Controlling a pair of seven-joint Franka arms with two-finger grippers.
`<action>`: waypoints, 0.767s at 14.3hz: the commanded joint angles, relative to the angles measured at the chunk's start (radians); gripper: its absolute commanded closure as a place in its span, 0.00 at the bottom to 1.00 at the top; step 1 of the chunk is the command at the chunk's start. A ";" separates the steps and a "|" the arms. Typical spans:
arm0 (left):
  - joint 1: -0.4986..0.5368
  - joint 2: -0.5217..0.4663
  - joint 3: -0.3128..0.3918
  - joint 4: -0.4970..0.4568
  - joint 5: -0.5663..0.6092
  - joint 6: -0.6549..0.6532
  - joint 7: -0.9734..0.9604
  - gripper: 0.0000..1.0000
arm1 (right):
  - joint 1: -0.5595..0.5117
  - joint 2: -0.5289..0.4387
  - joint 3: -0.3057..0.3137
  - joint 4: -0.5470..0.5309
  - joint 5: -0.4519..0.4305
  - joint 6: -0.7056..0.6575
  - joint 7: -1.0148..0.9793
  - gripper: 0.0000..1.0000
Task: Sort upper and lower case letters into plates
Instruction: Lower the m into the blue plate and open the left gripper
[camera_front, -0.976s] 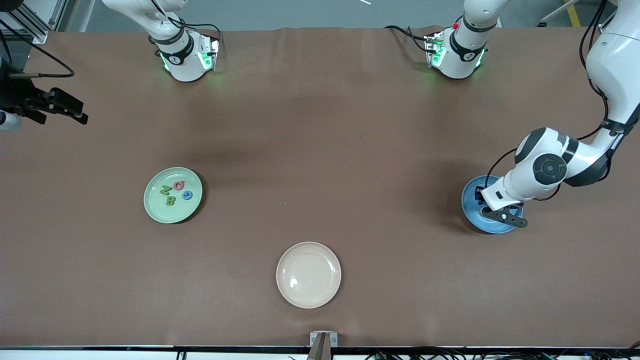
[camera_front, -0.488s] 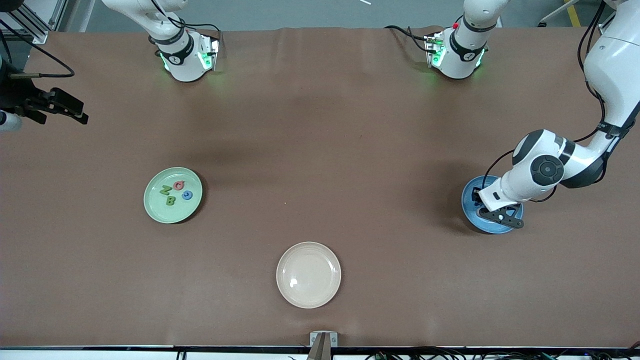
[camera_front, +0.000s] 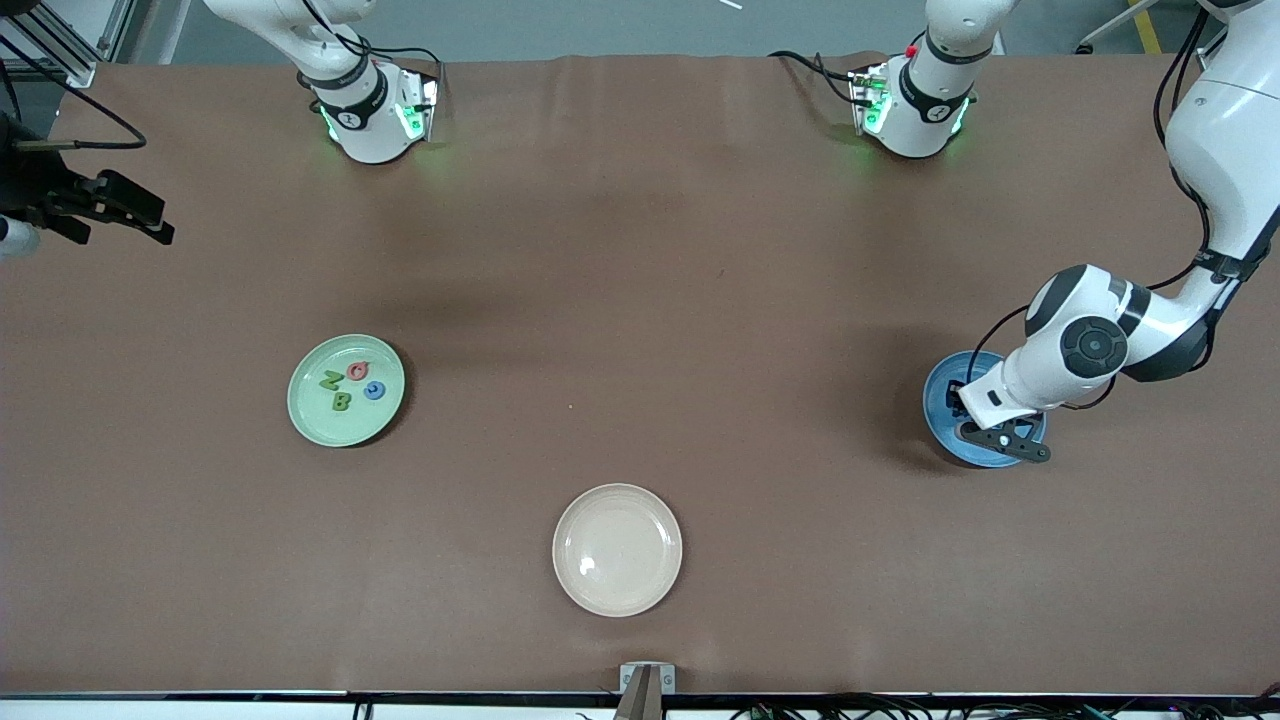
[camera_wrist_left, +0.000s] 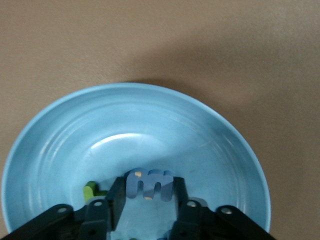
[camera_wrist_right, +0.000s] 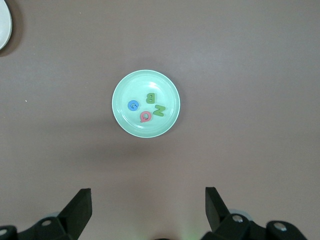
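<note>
Four letters (camera_front: 350, 385) lie in the green plate (camera_front: 312, 412). The left gripper (camera_wrist_left: 149, 201), low in the blue plate (camera_wrist_left: 65, 145), has a blue m (camera_wrist_left: 150, 183) between loosening fingers; a green letter (camera_wrist_left: 91, 190) lies beside it. The right gripper (camera_wrist_right: 148, 205) waits, spread wide.

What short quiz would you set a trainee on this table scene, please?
1. True or false: the cream-beige round plate holds letters.
2. How many tiny flat toy letters lie in the pale green round plate? A two, B four, C six.
3. Which gripper is over the bright blue round plate?

Key: 1 false. 2 B. 3 the left gripper; the right gripper, open, waits over the right arm's end of the table.
</note>
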 joint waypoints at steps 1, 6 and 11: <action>0.009 -0.062 -0.022 -0.001 -0.002 -0.054 0.009 0.00 | -0.003 -0.043 -0.004 -0.048 -0.006 0.026 -0.012 0.00; 0.196 -0.067 -0.246 0.010 -0.062 -0.173 0.008 0.00 | -0.002 -0.042 -0.004 -0.049 -0.006 0.031 -0.012 0.00; 0.255 -0.211 -0.326 0.051 -0.303 -0.233 0.014 0.00 | -0.002 -0.040 -0.004 -0.061 -0.006 0.025 -0.012 0.00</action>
